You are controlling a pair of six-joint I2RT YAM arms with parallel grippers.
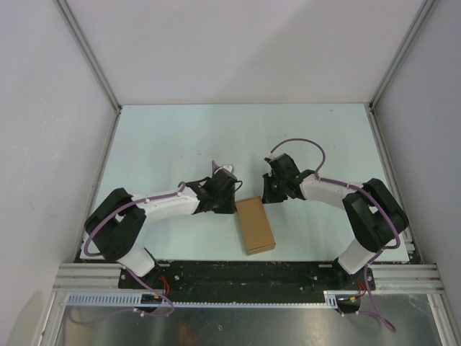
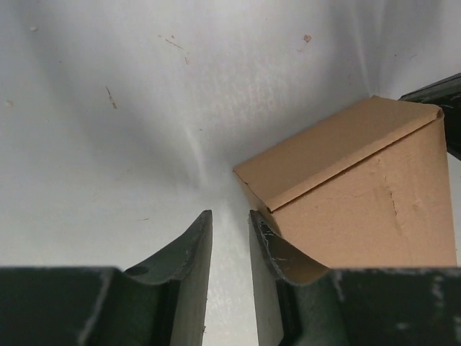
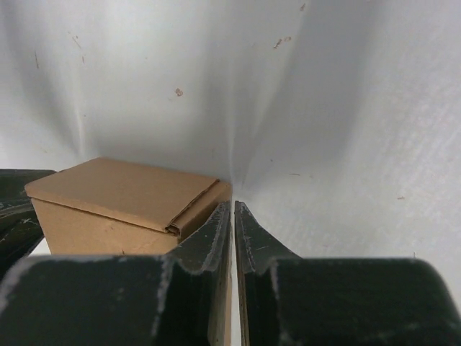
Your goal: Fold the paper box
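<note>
The paper box (image 1: 255, 225) is a closed brown rectangular carton lying flat on the table between my two arms. My left gripper (image 1: 232, 200) is at its far left corner. In the left wrist view, that gripper (image 2: 230, 214) stands open a narrow way with only bare table in the gap, and its right finger (image 2: 288, 259) is against the box (image 2: 360, 187). My right gripper (image 1: 268, 192) is at the far right corner. In the right wrist view, its jaws (image 3: 232, 205) are shut beside the box (image 3: 122, 191), whose top flap seam shows.
The pale table (image 1: 180, 137) is walled by white panels on three sides, with metal rails along the edges. A black strip and both arm bases (image 1: 238, 272) run along the near edge. Each wrist view shows the other gripper as a dark shape behind the box.
</note>
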